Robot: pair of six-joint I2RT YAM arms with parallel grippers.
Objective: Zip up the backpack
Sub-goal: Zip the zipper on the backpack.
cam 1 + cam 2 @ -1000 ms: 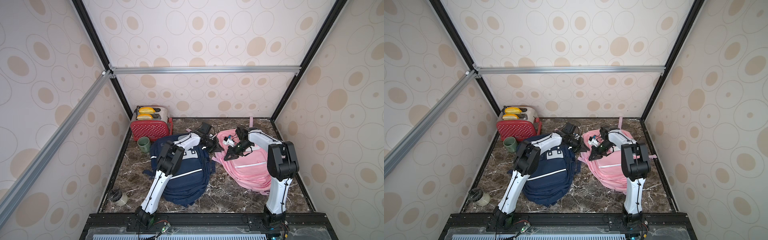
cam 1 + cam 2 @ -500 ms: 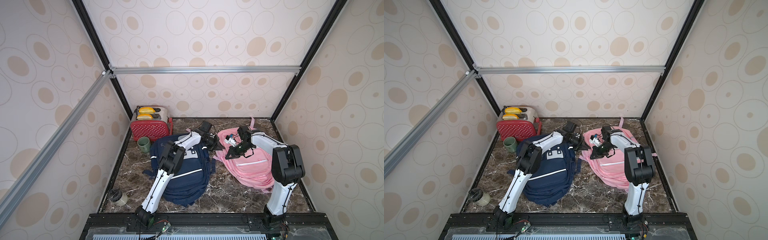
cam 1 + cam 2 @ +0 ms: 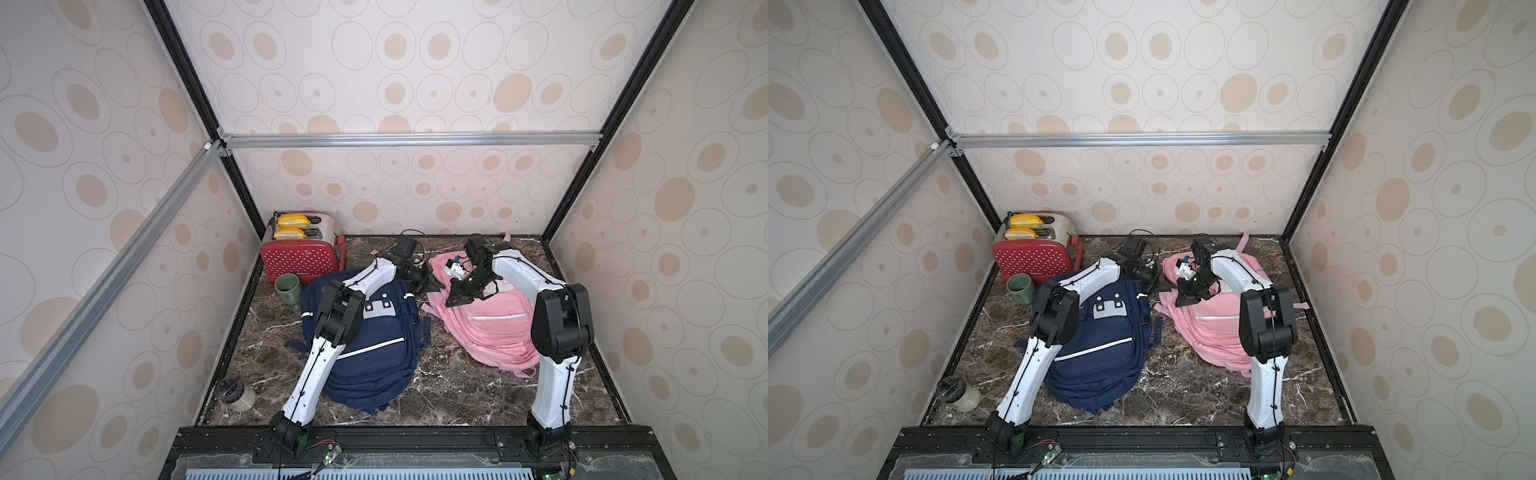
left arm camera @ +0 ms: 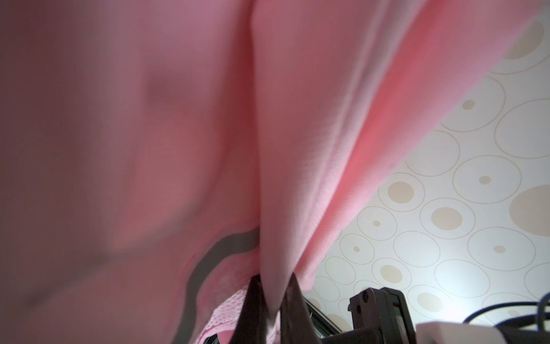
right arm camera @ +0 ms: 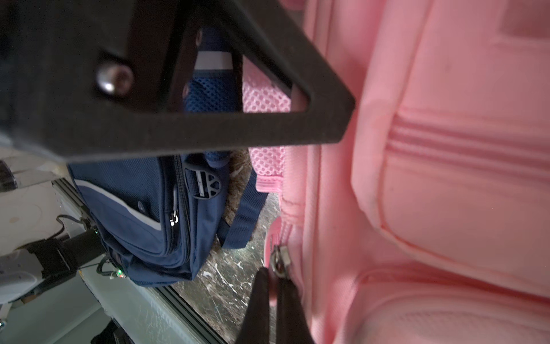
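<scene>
A pink backpack (image 3: 498, 332) (image 3: 1217, 328) lies flat on the right of the marble table. My left gripper (image 3: 434, 284) (image 3: 1160, 286) (image 4: 273, 278) is at its upper left corner, shut on a fold of pink fabric (image 4: 297, 178) that it pulls taut. Close beside it, my right gripper (image 3: 451, 301) (image 3: 1179, 302) (image 5: 273, 275) is shut on the pink zipper pull, with the metal slider (image 5: 279, 262) just past its fingertips on the backpack's side seam. A navy backpack (image 3: 374, 345) (image 3: 1100, 345) (image 5: 143, 214) lies to the left, under the left arm.
A red toaster (image 3: 303, 259) holding yellow slices stands at the back left, with a green mug (image 3: 287, 289) in front of it. A small jar (image 3: 235, 395) lies at the front left edge. The cage walls enclose the table closely.
Both grippers have crept slightly toward the back wall, still gripping, and the pink backpack's top corner has shifted with them. The navy backpack has not moved.
</scene>
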